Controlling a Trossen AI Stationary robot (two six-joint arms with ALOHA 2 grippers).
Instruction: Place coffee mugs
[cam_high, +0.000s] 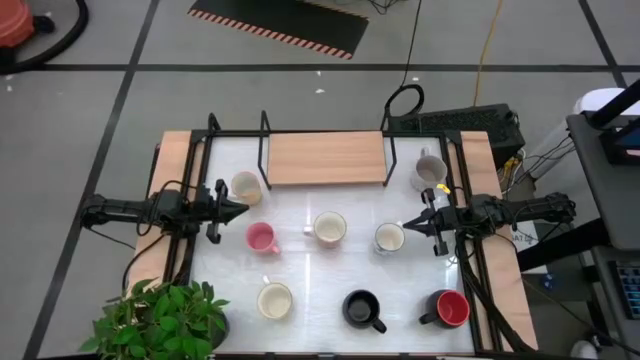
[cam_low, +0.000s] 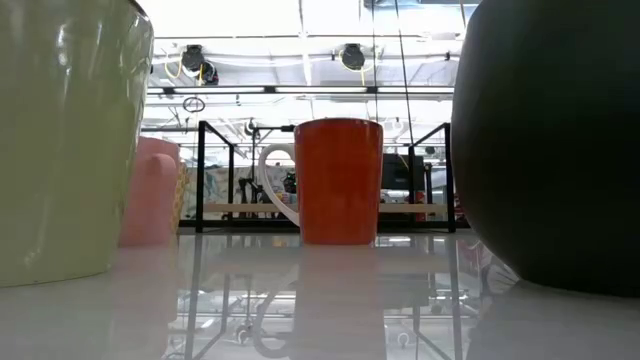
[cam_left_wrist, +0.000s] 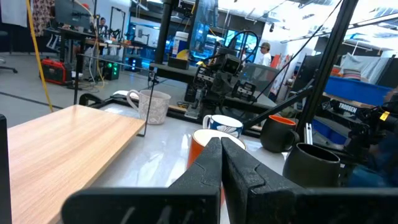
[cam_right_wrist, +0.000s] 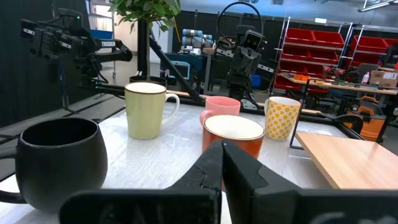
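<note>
High view shows my left gripper and right gripper pinched closed on nothing, while the coffee mugs stand scattered on the bench; the wooden shelf holds none, so placing seems unstarted.

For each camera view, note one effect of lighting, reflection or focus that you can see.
High view: ceiling light glares off the white table. Low view: the orange mug mirrors in the glossy top; the two nearest mugs loom large and soft. Left wrist view: the shut fingers look blurred. Right wrist view: the black mug shows a sheen.
</note>
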